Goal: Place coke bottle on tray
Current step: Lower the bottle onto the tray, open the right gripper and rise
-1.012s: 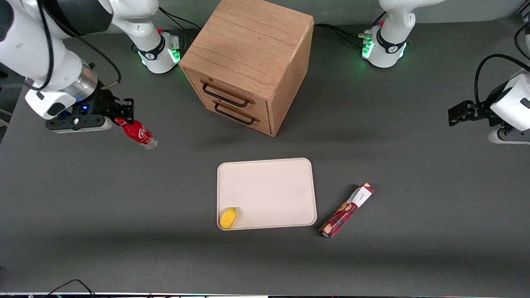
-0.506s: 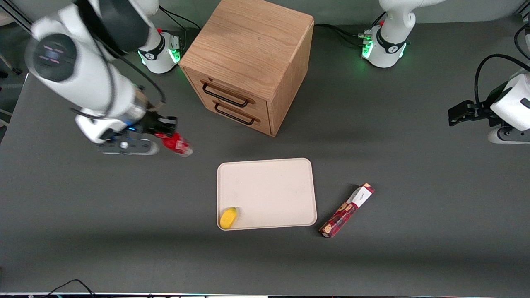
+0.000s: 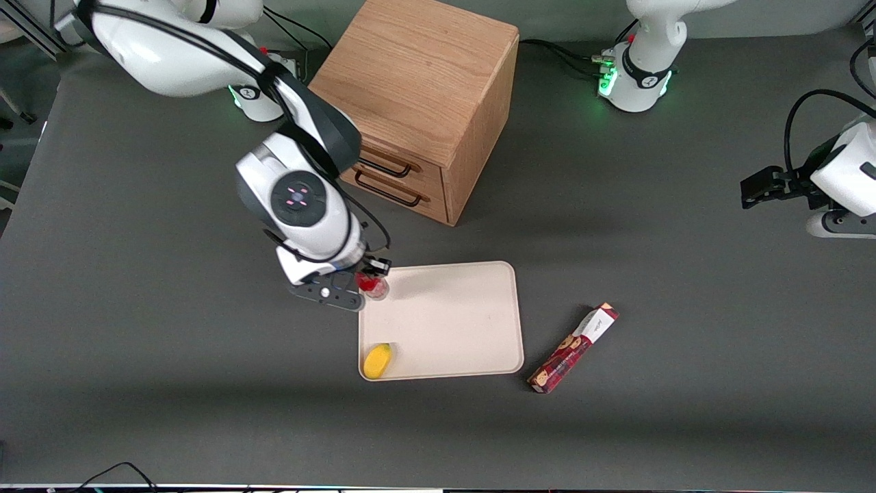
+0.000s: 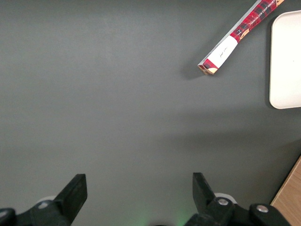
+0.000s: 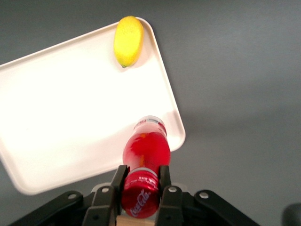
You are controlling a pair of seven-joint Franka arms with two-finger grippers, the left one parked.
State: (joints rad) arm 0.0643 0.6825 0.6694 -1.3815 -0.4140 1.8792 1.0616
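Note:
My right gripper (image 3: 370, 276) is shut on the red cap of the coke bottle (image 3: 373, 285). It holds the bottle upright over the corner of the cream tray (image 3: 452, 322) that lies nearest the drawer cabinet and the working arm. In the right wrist view the fingers (image 5: 117, 182) clamp the cap of the bottle (image 5: 146, 149), whose clear base hangs above the tray (image 5: 70, 113) close to its rim. I cannot tell whether the base touches the tray.
A yellow lemon-like fruit (image 3: 378, 361) lies in the tray corner nearest the front camera. A wooden drawer cabinet (image 3: 410, 103) stands farther from the camera than the tray. A long red cookie box (image 3: 573, 348) lies beside the tray toward the parked arm's end.
My right gripper has carried the bottle from the working arm's end of the table to the tray's corner, and the bottle has gone from tilted to upright.

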